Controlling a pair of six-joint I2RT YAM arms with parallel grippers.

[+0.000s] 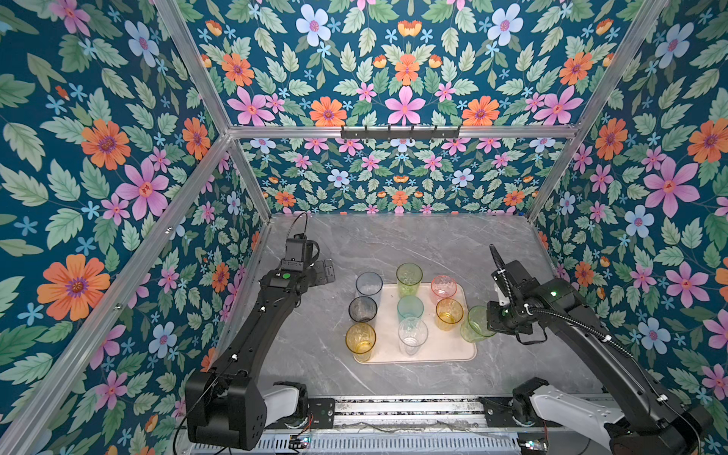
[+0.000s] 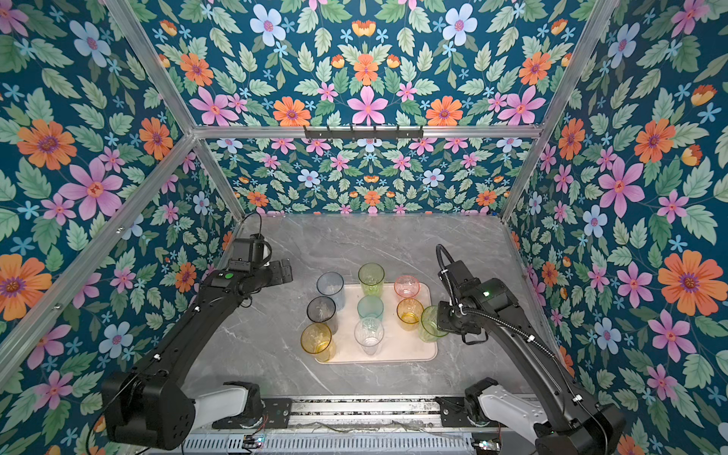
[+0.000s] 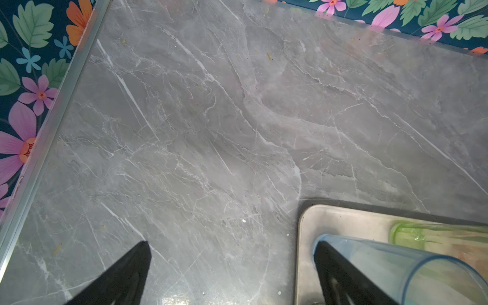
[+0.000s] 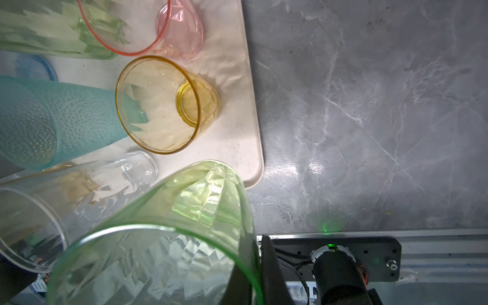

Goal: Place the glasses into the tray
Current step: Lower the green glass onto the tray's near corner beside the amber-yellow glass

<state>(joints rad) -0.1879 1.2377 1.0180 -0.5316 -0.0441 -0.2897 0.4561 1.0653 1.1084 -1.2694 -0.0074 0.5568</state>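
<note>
The pale pink-beige tray (image 1: 445,348) lies mid-table and holds several glasses: pale blue (image 1: 369,284), smoky grey (image 1: 362,309) and tall amber (image 1: 360,339) down its left side, tall green (image 1: 409,277), teal (image 1: 410,307) and clear (image 1: 412,335) in the middle, pink (image 1: 443,286) and short amber (image 1: 449,313) on the right. My right gripper (image 4: 257,237) is shut on the rim of a tilted green glass (image 4: 171,224) at the tray's front right corner (image 4: 253,174). My left gripper (image 3: 231,244) stands open and empty over the table, beside the pale blue glass (image 3: 383,264).
Grey marble tabletop (image 1: 394,244) is boxed in by floral walls with aluminium posts. A metal rail (image 1: 405,409) with both arm bases runs along the front edge. A black hook rack (image 1: 400,132) hangs on the back wall.
</note>
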